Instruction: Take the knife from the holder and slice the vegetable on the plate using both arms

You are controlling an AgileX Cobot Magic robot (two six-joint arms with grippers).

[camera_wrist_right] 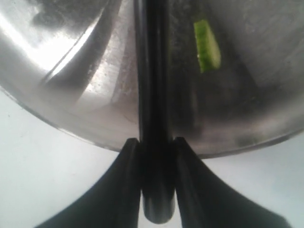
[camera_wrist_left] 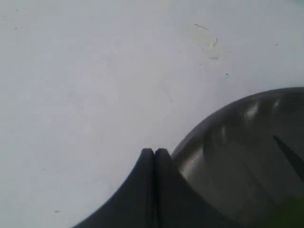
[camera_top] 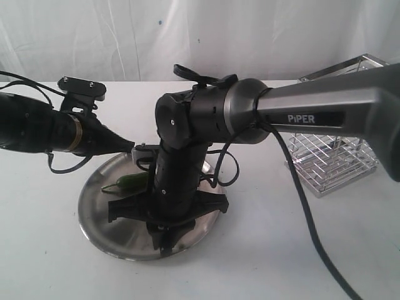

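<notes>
In the exterior view the plate [camera_top: 100,215] sits on a white table [camera_top: 262,262] with the green chili [camera_top: 125,182] lying near its left rim. The left arm [camera_top: 37,128] reaches in from the left, and the tapered left gripper [camera_top: 128,145] hangs just above the chili; from here I cannot tell whether they touch. The right arm [camera_top: 325,109] comes in from the right and bends straight down over the middle of the plate. The right gripper's [camera_top: 165,242] tips show near the plate's front rim, but the arm hides most of what lies below. The wire holder [camera_top: 337,156] stands on the table well to the right of the plate. In the left wrist view the left gripper [camera_wrist_left: 154,153] has its two fingers pressed together with nothing between them, just beside the plate's rim [camera_wrist_left: 223,116], and a green blur shows at the frame's corner. In the right wrist view the right gripper [camera_wrist_right: 154,142] is clamped on the black handle of the knife [camera_wrist_right: 152,71]. The knife runs out over the plate [camera_wrist_right: 71,71], and a short pale-green chili piece [camera_wrist_right: 206,45] lies on the steel just beside it.
</notes>
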